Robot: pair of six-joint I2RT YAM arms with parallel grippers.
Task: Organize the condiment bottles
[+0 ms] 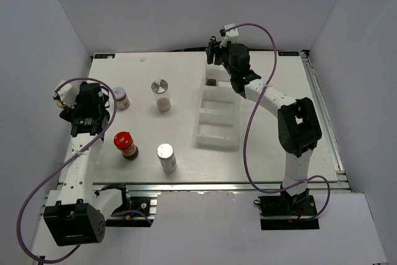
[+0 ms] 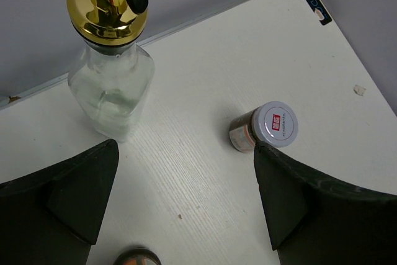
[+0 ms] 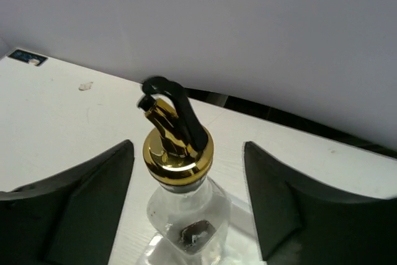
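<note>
Over at the far end of the tray [image 1: 217, 142], right of the worktop's [image 1: 273, 153] centre, the right gripper [image 3: 187, 147] hovers with its dark fingers [image 3: 93, 197] parted about three-quarters of the way. Both stand clear of the gold-topped bottle [image 3: 186, 215] between them. Nothing is held there, and to my eye that bottle is set down in the tray's far compartment.

It's a clear, square-shouldered glass bottle with a shiny gold collar and a black flip spout. A smooth body like that wants a grip on its flat sides, which fits the way the fingers flank it.

Near the left edge, the left gripper [image 2: 185, 153] gapes fully wide and empty, angled down over the loose pieces. A second gold-topped bottle [image 2: 111, 91] stands upright ahead of its left finger. The white-lidded jar [image 2: 268, 130], short and round with a printed lid, sits just beside its right fingertip. I'd judge the open jaws are lining up on one of them.

Out on the matte, wood-grained surface stand the red-capped jar [image 1: 126, 145], a silver-lidded shaker [image 1: 161, 94] and another shaker [image 1: 166, 157], all outside the tray. Most of the sorting looks undone.
</note>
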